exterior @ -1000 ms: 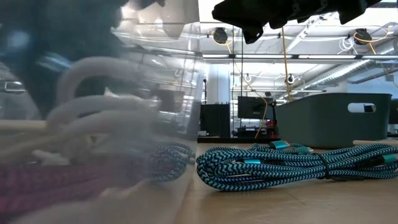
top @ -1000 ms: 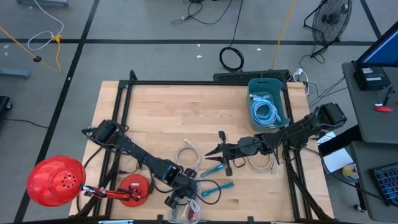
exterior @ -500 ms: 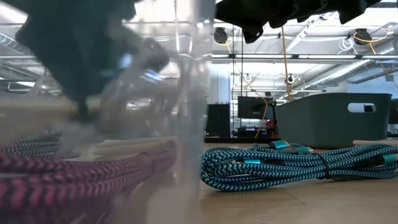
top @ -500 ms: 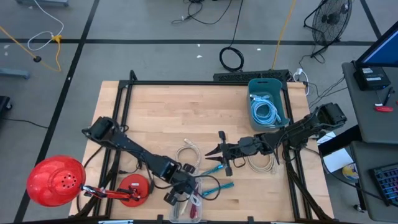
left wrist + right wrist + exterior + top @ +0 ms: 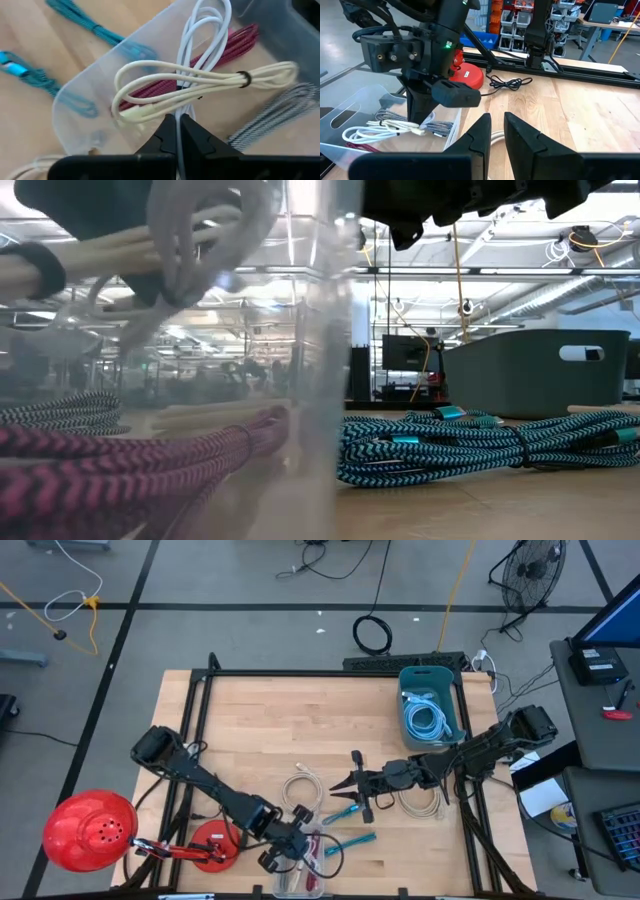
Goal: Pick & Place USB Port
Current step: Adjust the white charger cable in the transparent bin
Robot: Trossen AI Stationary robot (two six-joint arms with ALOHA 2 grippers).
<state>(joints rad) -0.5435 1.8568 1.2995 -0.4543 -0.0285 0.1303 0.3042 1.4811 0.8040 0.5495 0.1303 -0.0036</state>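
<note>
Left gripper (image 5: 176, 131): fingers together, pinched on a white cable (image 5: 200, 95), a tied coil that hangs just above the clear bin (image 5: 90, 95) at the table's near edge. In the right wrist view the cable (image 5: 395, 127) dangles below the left gripper (image 5: 420, 107), clear of the bin floor. Red cable (image 5: 220, 50) and a grey braided cable (image 5: 265, 117) lie in the bin beneath it.

Judged stage: pick made, cable lifted out of the bin, placing not yet done. Likely goal is the grey bin (image 5: 430, 700) at the far right, which already holds a blue-white cable (image 5: 425, 720); that cannot be confirmed.

Right gripper (image 5: 350, 783): hovers mid-table, right of the left arm, fingers narrowly apart and empty.

Around: teal cable (image 5: 354, 808) on the table just right of the clear bin, a white coil (image 5: 300, 788) far of it, a beige coil (image 5: 420, 802) under the right arm. Red lamp (image 5: 88, 830) at the near left.

In the way: the right arm lies across the direct route to the grey bin; the dangling loops could snag on the clear bin's rim.
</note>
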